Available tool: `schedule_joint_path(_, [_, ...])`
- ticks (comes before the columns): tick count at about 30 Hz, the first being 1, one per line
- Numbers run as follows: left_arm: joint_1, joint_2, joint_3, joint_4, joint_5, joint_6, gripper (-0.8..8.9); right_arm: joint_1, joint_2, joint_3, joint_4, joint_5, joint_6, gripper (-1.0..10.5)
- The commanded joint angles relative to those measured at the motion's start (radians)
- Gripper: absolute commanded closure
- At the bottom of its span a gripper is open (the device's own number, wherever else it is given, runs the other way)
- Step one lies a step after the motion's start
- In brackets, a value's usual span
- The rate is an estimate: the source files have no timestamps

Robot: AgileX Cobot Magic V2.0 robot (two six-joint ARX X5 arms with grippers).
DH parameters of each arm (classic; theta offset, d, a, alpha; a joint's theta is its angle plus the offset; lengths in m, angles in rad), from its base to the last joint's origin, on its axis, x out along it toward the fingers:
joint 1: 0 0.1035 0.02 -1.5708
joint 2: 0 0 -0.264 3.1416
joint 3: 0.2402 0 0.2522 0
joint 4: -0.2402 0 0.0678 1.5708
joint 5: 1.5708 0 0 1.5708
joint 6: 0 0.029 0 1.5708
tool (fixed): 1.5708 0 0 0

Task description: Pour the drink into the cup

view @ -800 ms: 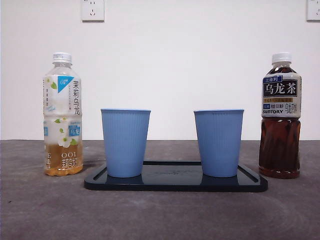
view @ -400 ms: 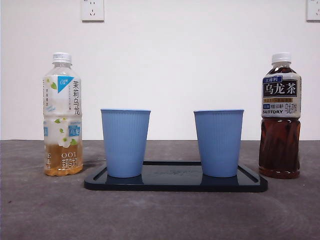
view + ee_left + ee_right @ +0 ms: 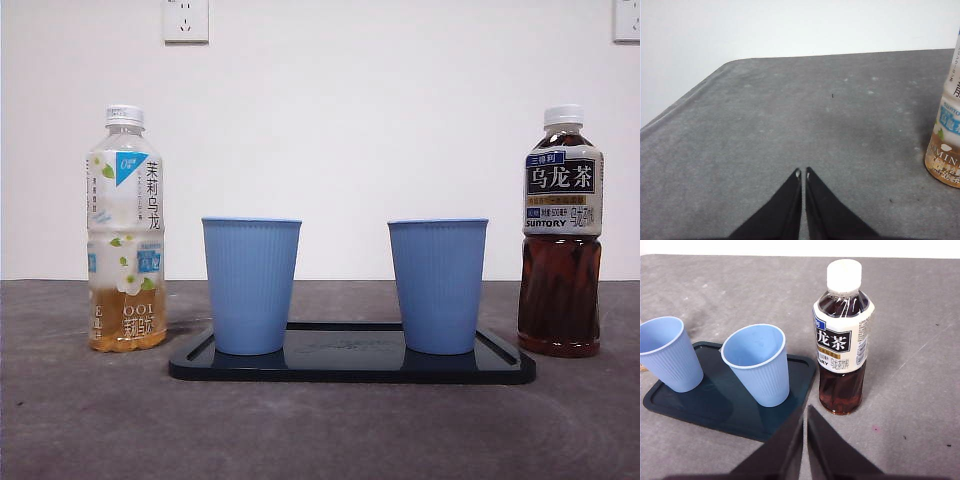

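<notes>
Two blue ribbed cups stand upright, mouths up, on a dark tray (image 3: pixel 350 368) on the grey table (image 3: pixel 320 430): the left cup (image 3: pixel 251 285) and the right cup (image 3: pixel 437 285), well apart from each other. Left of the tray, a clear bottle of pale tea (image 3: pixel 125 230) stands upright with its white cap on; its white label carries green leaves, a blue triangle and vertical Chinese characters, and liquid fills only its lowest part. Right of the tray, the dark tea bottle (image 3: pixel 560 232) stands upright, long axis vertical, white cap on top; its label reads "SUNTORY" under large Chinese characters for oolong tea, and it is filled nearly to the neck. Two wall sockets (image 3: pixel 185 20) sit high on the white wall.

The left gripper (image 3: pixel 802 174) hovers above bare table, jaws closed with only a slit between them, gripping nothing; the pale tea bottle lies near, off to one side. The right gripper (image 3: pixel 804 409) hangs back in front of the tray and the dark tea bottle, jaws likewise closed and empty.
</notes>
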Motion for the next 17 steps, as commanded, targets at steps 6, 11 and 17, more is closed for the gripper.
schedule_joint_path(6, [0.002, 0.000, -0.021, 0.008, -0.004, 0.002, 8.02, 0.005, 0.002, 0.014, 0.011, 0.001, 0.013, 9.4])
schedule_joint_path(11, [0.002, 0.000, -0.021, 0.008, -0.004, 0.002, 8.02, 0.005, 0.002, 0.014, 0.010, 0.001, 0.013, 9.4])
schedule_joint_path(17, [0.002, 0.000, -0.021, 0.008, -0.004, 0.002, 8.02, -0.050, 0.000, 0.005, 0.035, 0.046, -0.076, 9.4])
